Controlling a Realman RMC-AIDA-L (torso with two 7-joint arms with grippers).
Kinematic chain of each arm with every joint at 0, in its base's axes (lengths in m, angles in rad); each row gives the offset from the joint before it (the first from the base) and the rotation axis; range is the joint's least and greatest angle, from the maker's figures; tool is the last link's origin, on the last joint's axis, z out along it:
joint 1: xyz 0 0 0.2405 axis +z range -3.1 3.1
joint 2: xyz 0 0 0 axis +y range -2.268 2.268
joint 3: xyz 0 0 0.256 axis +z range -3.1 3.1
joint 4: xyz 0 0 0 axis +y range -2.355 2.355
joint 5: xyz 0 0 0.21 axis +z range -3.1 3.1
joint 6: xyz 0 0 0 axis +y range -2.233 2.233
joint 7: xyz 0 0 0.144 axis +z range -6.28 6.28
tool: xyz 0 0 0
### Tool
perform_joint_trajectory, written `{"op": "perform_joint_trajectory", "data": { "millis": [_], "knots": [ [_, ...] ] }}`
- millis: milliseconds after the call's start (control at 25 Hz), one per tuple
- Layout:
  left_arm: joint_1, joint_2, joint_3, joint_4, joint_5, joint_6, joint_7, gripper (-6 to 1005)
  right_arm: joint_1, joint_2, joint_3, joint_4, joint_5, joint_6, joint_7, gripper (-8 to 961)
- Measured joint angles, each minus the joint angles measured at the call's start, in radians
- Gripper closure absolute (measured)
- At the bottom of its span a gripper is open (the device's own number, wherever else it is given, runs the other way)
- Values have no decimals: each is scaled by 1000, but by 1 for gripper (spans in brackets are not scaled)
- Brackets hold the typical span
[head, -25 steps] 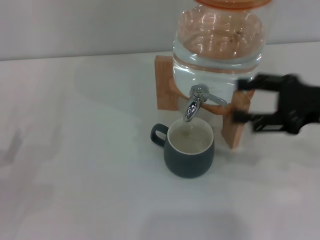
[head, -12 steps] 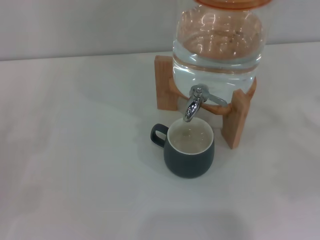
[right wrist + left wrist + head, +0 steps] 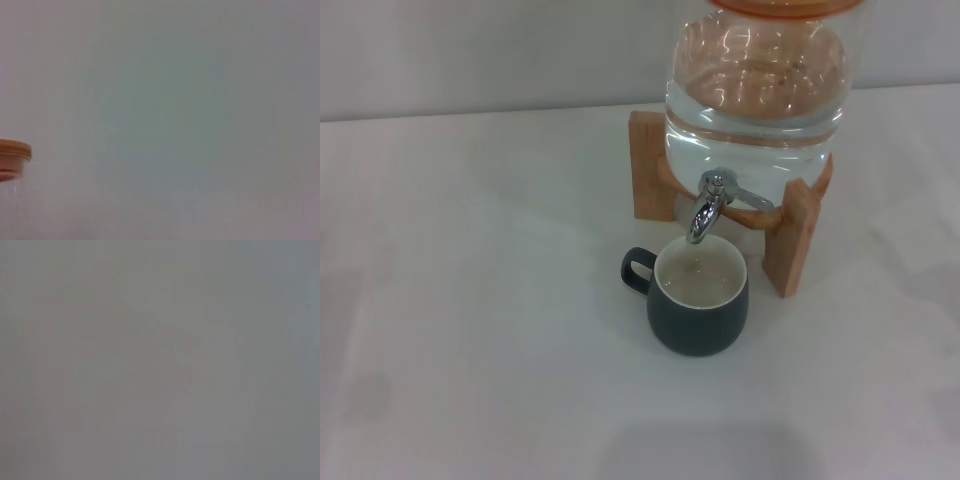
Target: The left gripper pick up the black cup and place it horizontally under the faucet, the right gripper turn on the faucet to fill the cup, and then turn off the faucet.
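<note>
Cup: the black cup point(image 3: 698, 300) stood upright on the white table point(image 3: 470, 300), directly beneath the spout of the faucet point(image 3: 706, 208), with its loop handle pointing toward the robot's left
Cup contents: pale liquid showed inside the cream interior; whether any stream was falling from the spout could not be told
Faucet: chrome tap fixed to the front of the clear water jar point(image 3: 756, 90), its short lever angled out toward the robot's right
Jar: partly filled with water, capped by an orange lid point(image 3: 14, 152) that also edged into the right wrist view; it sat in a wooden stand point(image 3: 798, 235) whose two uprights flanked the tap
Edges: the cup's rim sat just below the spout tip, near it; the right upright of the stand stood just beside the cup, the left upright farther back
Open room: bare tabletop spread wide to the left of the cup and in front of it; on the right the stand narrowed the way in to the lever
Left gripper: out of every view, so the state of its jaws could not be told; its wrist camera showed only a blank grey field
Right gripper: likewise unseen, jaws impossible to judge; its wrist camera faced a plain pale wall with the lid at one edge
Surface: smooth white tabletop, faintly glossy
Room: a plain light wall point(image 3: 470, 50) rose behind the table's far edge
</note>
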Motion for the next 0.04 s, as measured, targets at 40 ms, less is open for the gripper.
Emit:
{"op": "perform_joint_trajectory", "data": {
  "millis": [40],
  "knots": [
    [-4,1,-1,0,0,3,-3,336,0,0,4,7,2,-4,-1,145]
  ]
}}
